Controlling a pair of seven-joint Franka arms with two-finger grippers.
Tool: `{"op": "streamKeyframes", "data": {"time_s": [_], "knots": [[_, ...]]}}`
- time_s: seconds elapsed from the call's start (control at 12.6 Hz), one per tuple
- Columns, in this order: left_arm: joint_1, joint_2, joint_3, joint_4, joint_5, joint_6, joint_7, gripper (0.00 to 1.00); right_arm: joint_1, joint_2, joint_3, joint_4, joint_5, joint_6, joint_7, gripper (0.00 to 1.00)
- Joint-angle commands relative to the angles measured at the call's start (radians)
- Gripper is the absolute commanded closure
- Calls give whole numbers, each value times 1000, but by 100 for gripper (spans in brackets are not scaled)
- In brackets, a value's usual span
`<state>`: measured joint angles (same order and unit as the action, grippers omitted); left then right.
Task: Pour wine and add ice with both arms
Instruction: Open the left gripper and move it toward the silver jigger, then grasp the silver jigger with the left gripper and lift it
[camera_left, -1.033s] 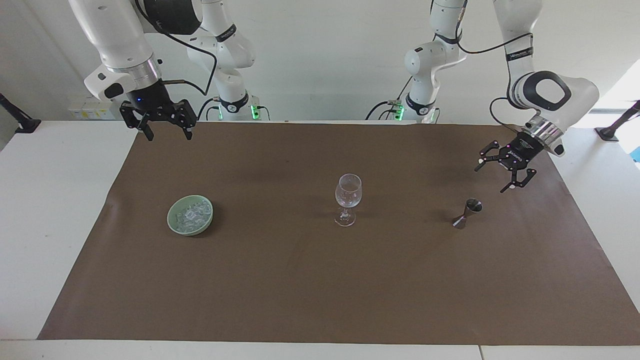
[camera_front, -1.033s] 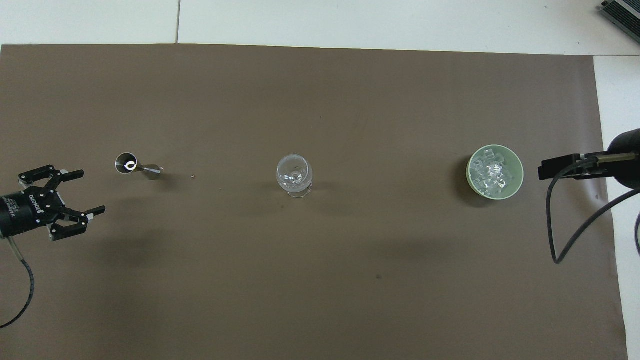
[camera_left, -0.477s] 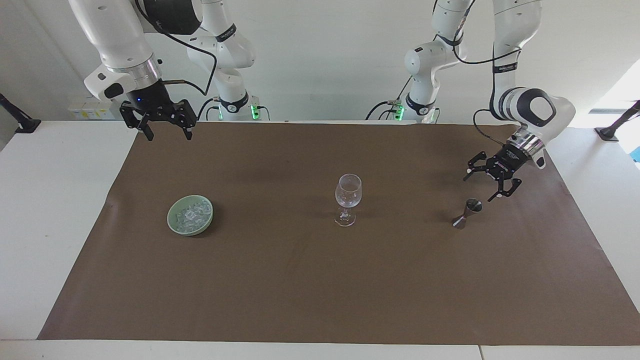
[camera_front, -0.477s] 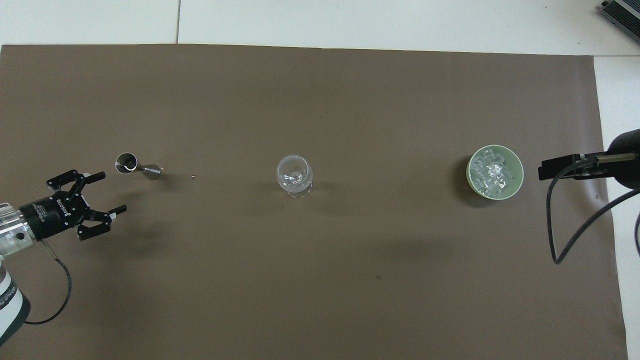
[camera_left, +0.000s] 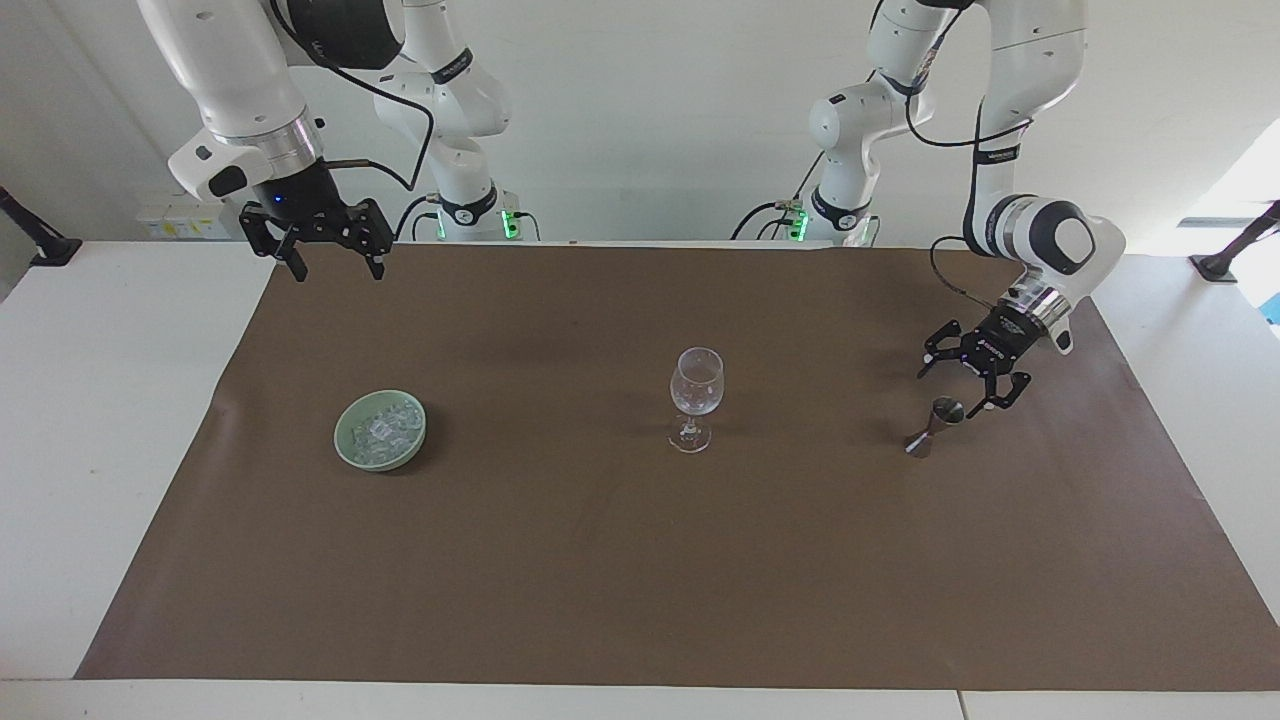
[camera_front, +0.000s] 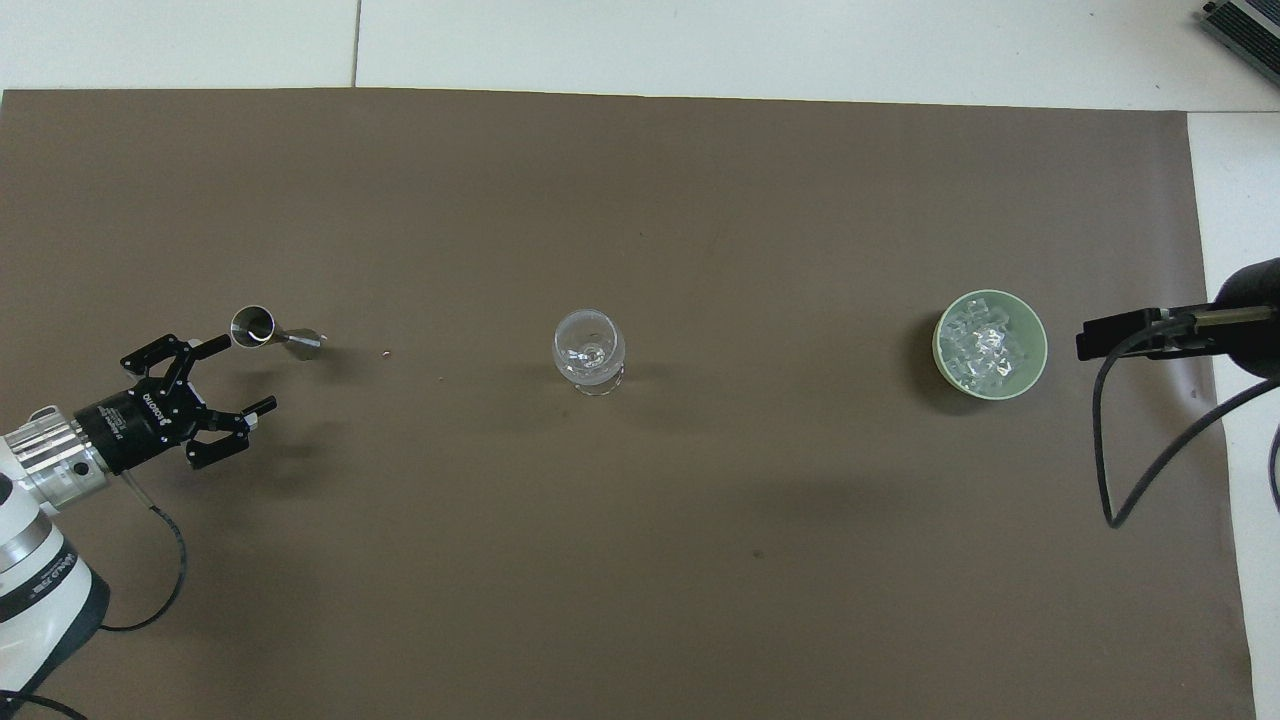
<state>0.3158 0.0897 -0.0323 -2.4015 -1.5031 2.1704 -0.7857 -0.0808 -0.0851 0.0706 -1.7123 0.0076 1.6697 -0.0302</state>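
Left hand (camera_left: 957, 390) over brown mat (camera_left: 640, 560)

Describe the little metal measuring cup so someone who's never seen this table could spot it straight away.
On the brown mat, look toward the left arm's end, well away from the wine glass. The jigger stands just ahead of the open left gripper. It alone is shiny metal and hourglass-shaped.

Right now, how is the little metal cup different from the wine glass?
The metal cup is small, shiny grey and hourglass-shaped; the wine glass is taller, clear, with a round bowl on a thin stem. The metal cup stands toward the left arm's end of the table, with the open left end effector close by; the wine glass stands mid-table, alone. Both stand upright on the brown mat.
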Motion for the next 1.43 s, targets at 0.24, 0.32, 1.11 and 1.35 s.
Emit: {"op": "streamKeyframes", "data": {"time_s": [0.24, 0.32, 1.11, 1.35], "knots": [[-101, 50, 3, 4, -208, 98, 51, 0, -7, -22, 0, -23, 15, -4, -28, 0], [-121, 56, 3, 4, -242, 113, 54, 0, -7, -22, 0, -23, 15, -4, -28, 0], [-123, 85, 3, 10, -390, 127, 126, 1, -7, -22, 0, -23, 15, -4, -28, 0], [-126, 85, 2, 12, -439, 127, 161, 8, -7, -22, 0, -23, 15, -5, -28, 0]]}}
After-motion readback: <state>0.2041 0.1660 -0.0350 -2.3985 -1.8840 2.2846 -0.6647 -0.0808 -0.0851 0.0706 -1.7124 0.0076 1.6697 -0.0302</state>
